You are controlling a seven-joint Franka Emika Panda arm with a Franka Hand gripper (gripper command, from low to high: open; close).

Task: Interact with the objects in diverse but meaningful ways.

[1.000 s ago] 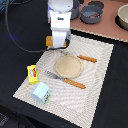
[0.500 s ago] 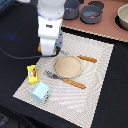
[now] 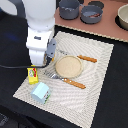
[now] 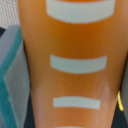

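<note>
An orange ridged bread loaf [image 4: 75, 60] with pale stripes fills the wrist view, very close to the camera. In the exterior view the arm hides it, and my gripper [image 3: 41, 64] hangs low over the placemat's left part, apparently shut on the loaf. Just beside the gripper lies the small yellow packet [image 3: 33, 74]. The pale blue carton [image 3: 41, 92] stands nearer the mat's front corner. Two dark grey pots [image 3: 69, 8] [image 3: 92, 13] sit on the brown surface at the back.
A round tan plate [image 3: 68, 65] lies mid-mat on the striped placemat [image 3: 100, 75], with a wooden-handled knife [image 3: 87, 58] behind it and a fork [image 3: 70, 81] in front. A bowl [image 3: 123, 16] sits at the back right edge.
The arm has swung from the back of the mat toward the exterior view's left and front, coming down close to the yellow packet. Plate, cutlery and carton have not moved.
</note>
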